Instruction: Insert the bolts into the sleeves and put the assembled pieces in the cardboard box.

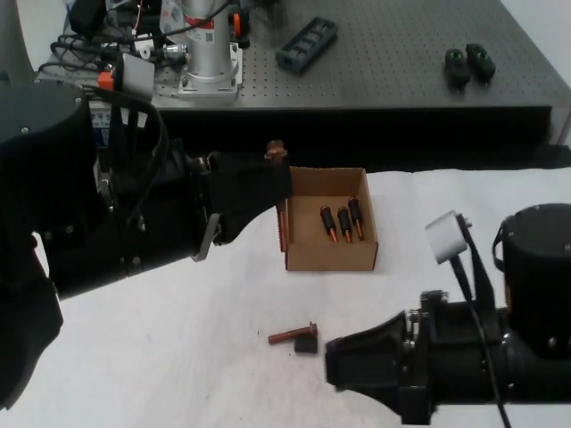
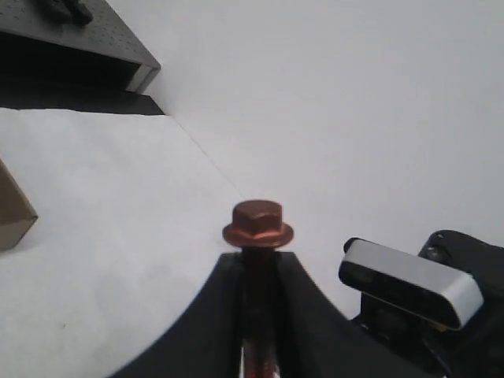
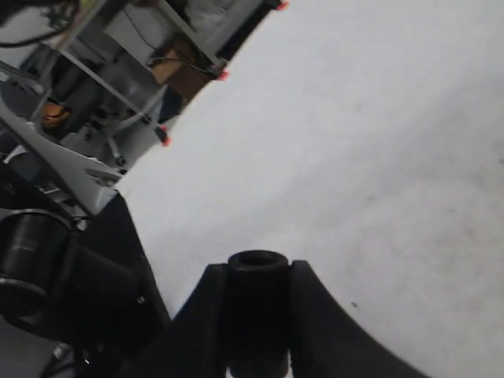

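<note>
Each gripper holds one part: a bolt on the left, a sleeve on the right.

The left gripper (image 2: 258, 268) is clamped on the shank of a copper bolt (image 2: 257, 224), whose flanged hex head stands clear above the fingertips. In the high view this bolt is upright just beside the left wall of the cardboard box (image 1: 332, 257). The right gripper (image 3: 257, 274) is closed around a black sleeve (image 3: 257, 303), with the sleeve's open end showing just past the fingers; this arm sits low at the near right of the white cloth (image 1: 178, 357). Three assembled pieces (image 1: 343, 223) lie side by side inside the box. A second bolt (image 1: 287, 336) lies flat on the cloth in front of the box, near the right arm's tip, with a small black piece (image 1: 306, 344) touching its head end.
</note>
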You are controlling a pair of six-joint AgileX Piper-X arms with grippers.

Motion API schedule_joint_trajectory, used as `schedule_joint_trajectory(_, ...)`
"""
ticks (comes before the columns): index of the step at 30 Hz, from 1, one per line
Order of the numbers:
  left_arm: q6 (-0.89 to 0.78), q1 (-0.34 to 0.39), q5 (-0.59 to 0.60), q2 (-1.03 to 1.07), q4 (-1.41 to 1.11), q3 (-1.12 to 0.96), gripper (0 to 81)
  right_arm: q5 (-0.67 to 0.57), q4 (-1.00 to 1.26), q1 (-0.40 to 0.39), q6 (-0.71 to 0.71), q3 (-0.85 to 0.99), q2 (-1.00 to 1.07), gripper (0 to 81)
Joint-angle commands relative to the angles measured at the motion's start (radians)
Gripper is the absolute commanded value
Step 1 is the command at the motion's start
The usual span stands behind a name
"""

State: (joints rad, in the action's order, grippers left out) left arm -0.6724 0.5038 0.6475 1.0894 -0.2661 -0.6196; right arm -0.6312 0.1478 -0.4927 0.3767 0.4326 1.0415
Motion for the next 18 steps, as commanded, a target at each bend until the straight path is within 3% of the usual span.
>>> schedule_joint_trajectory(1, -0.016, 0.0, 0.038, -0.009, -0.023, -0.004, 0.7, 0.01, 0.116, -0.02, 0.039, 0.002, 0.021, 2.0)
schedule_joint_trajectory(8, -0.016, 0.0, 0.101, -0.009, -0.021, -0.004, 0.7, 0.019, 0.338, -0.027, 0.125, 0.014, 0.116, 2.0)
schedule_joint_trajectory(18, 0.001, 0.0, 0.125, -0.009, -0.021, -0.004, 0.7, 0.012, 0.338, -0.026, 0.124, 0.098, 0.166, 2.0)
